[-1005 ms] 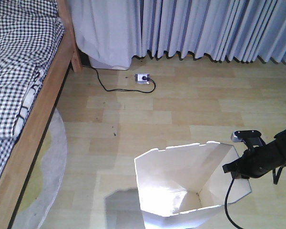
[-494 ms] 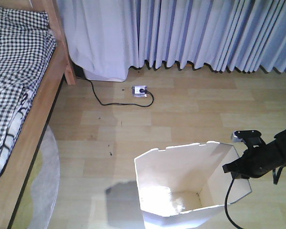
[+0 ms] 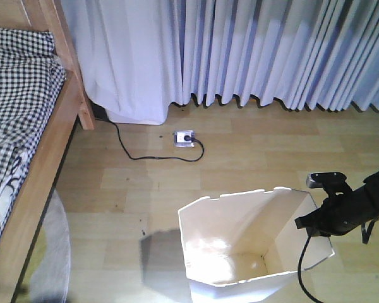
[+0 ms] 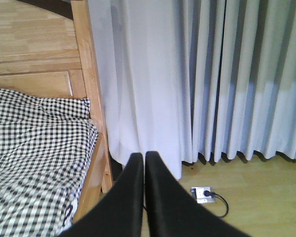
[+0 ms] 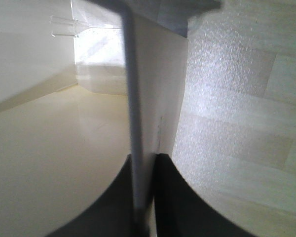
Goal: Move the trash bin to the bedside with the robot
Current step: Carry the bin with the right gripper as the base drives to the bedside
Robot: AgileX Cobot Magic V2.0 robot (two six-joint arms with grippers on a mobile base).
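The white trash bin [image 3: 240, 240] with a notched rim is held up over the wooden floor at the bottom middle of the front view. My right gripper [image 3: 312, 221] on its black arm is shut on the bin's right wall; the right wrist view shows the wall [image 5: 138, 123] pinched between the two black fingers [image 5: 163, 197], with the cream inside to the left. The bed [image 3: 25, 145], with a light-brown frame, a post and checked bedding, is at the left. My left gripper [image 4: 144, 157] is shut and empty, facing the bed post [image 4: 91, 89] and the curtain.
Pale grey curtains [image 3: 259, 50] hang along the far wall. A power strip [image 3: 184, 137] with a black cable lies on the floor below them. A round grey rug [image 3: 47, 252] lies beside the bed. A black cable [image 3: 303, 271] trails from my right arm.
The whole scene has slid left and down in the front view: bed, power strip and curtains are nearer. The bin and my right gripper hold the same place in view.
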